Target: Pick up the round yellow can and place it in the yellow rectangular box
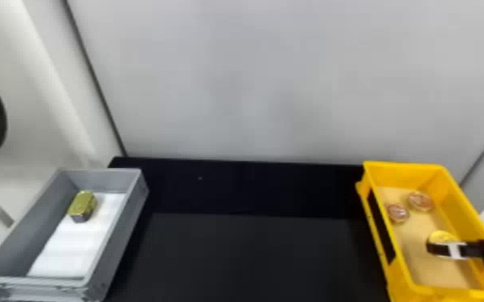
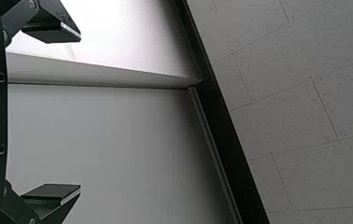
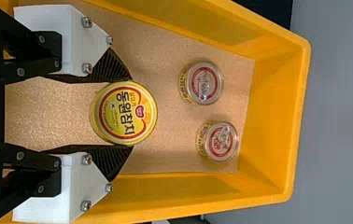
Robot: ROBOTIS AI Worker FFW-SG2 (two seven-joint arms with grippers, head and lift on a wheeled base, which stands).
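In the head view my right gripper (image 1: pixel 446 249) is inside the yellow rectangular box (image 1: pixel 404 263), at the round yellow can (image 1: pixel 442 236), partly covering it. The right wrist view has the gripper (image 3: pixel 130 113) shut on the round yellow can (image 3: pixel 124 113), a fingertip against each side and its printed lid facing the camera. Whether the can touches the floor of the yellow box (image 3: pixel 272 116) I cannot tell. My left gripper (image 2: pixel 79 113) is raised and away from the boxes, its fingers wide apart with nothing between them.
Two smaller round cans (image 1: pixel 420 201) (image 1: pixel 397 213) lie in the yellow box's far part. At the left stands a grey box (image 1: pixel 118 245) holding a gold-coloured rectangular can (image 1: pixel 82 205) on a white sheet. A black table (image 1: pixel 245 257) lies between the boxes, with a pale wall behind.
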